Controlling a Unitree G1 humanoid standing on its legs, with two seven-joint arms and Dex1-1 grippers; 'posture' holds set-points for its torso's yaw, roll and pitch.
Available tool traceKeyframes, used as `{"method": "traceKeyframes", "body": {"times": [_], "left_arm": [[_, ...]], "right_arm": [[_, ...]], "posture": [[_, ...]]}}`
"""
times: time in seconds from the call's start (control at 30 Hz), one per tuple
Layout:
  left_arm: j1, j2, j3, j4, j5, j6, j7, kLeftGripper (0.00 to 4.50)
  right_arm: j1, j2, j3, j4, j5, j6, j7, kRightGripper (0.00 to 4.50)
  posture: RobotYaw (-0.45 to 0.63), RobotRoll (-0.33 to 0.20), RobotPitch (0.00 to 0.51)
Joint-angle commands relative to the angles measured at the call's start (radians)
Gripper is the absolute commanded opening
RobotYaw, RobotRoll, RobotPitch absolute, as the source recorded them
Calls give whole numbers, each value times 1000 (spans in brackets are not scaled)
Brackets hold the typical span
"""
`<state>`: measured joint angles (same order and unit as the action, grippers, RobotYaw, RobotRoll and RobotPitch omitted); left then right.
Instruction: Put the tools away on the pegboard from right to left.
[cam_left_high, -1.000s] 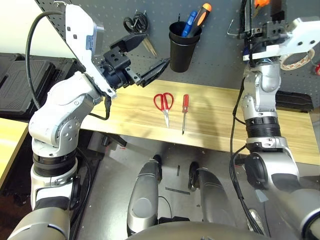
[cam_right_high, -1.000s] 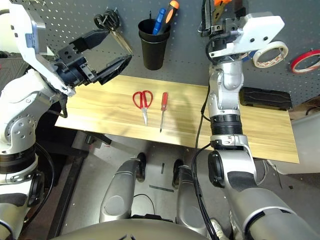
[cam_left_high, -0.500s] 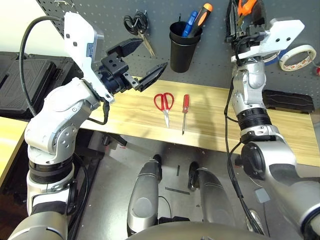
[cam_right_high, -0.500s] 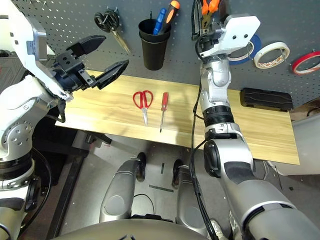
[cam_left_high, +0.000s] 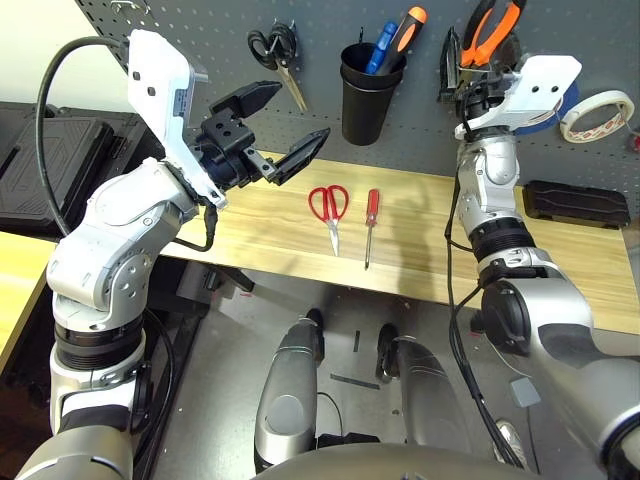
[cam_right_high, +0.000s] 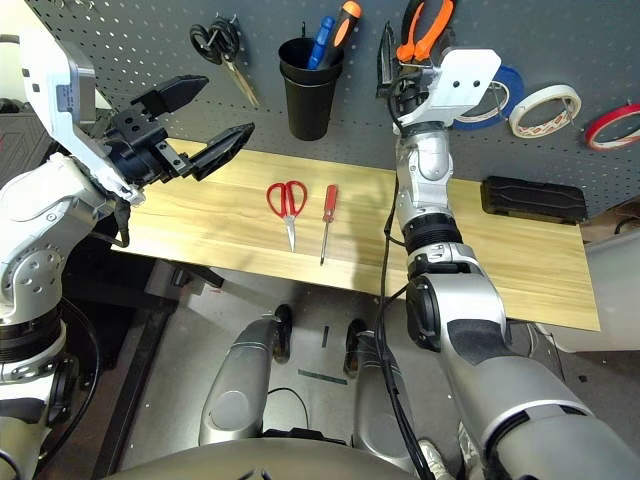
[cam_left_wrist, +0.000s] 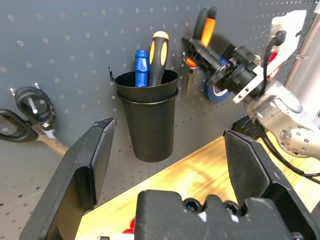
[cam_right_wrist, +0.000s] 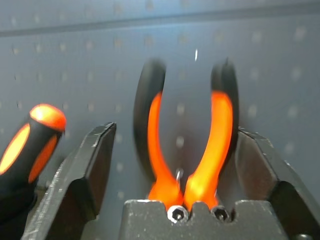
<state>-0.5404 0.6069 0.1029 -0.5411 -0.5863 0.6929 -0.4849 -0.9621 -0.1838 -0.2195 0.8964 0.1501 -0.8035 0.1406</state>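
The orange-and-black-handled pliers (cam_left_high: 490, 30) hang on a hook of the dark grey pegboard (cam_left_high: 420, 120). My right gripper (cam_right_wrist: 176, 132) is open just below them, a finger on each side of the handles and apart from them. The thin red tape ring (cam_right_high: 612, 125) hangs at the pegboard's far right. Red-handled scissors (cam_left_high: 328, 205) and the slim red-handled screwdriver (cam_left_high: 370, 222) lie side by side on the wooden table (cam_left_high: 260, 230). My left gripper (cam_left_high: 300, 110) hovers open above the table, left of the scissors, holding nothing.
Black-handled scissors (cam_left_high: 272, 45) hang at the pegboard's left. A black cup (cam_left_high: 367, 90) holds a blue tool and an orange-and-black screwdriver. Blue tape (cam_right_high: 497, 95) and white tape (cam_left_high: 597, 112) hang right of the pliers. A black case (cam_left_high: 575, 200) lies at the table's back right.
My right gripper has moved left and down the pegboard and let go of the pliers, which now hang on their hook. The left gripper has barely moved.
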Motion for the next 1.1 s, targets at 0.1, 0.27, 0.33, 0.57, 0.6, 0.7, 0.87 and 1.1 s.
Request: {"method": "traceKeyframes", "body": {"times": [0.1, 0.27, 0.33, 0.57, 0.6, 0.7, 0.87, 1.1], "left_arm": [[38, 13, -7, -39, 1, 17, -2, 4500], [66, 4, -19, -38, 10, 15, 2, 4500], [75, -1, -23, -37, 11, 13, 5, 4500], [99, -17, -36, -31, 26, 5, 5, 4500], [102, -18, -38, -29, 29, 5, 4, 4500], [116, -21, -67, -21, 53, 19, 14, 4500], [144, -65, -155, 10, 138, 52, 89, 4500], [131, -193, -257, 151, 260, 109, 213, 4500]], "right_arm": [[100, -65, 10, -124, -45, -96, 11, 4468], [248, -85, 43, -302, -16, -43, 76, 4468], [295, -84, 49, -366, -8, -11, 82, 4468], [452, -56, 65, -575, -18, 97, 59, 4468], [467, -54, 67, -591, -19, 111, 59, 4468], [525, -71, 79, -620, -25, 203, 78, 4468], [649, -144, 126, -683, -22, 452, 166, 4468], [759, -222, 174, -682, -46, 595, 270, 4468]], "posture": [[339, 0, 281], [325, 0, 293], [323, 0, 295], [312, 0, 302], [310, 0, 303], [307, 0, 304], [302, 0, 307], [298, 0, 318]]}}
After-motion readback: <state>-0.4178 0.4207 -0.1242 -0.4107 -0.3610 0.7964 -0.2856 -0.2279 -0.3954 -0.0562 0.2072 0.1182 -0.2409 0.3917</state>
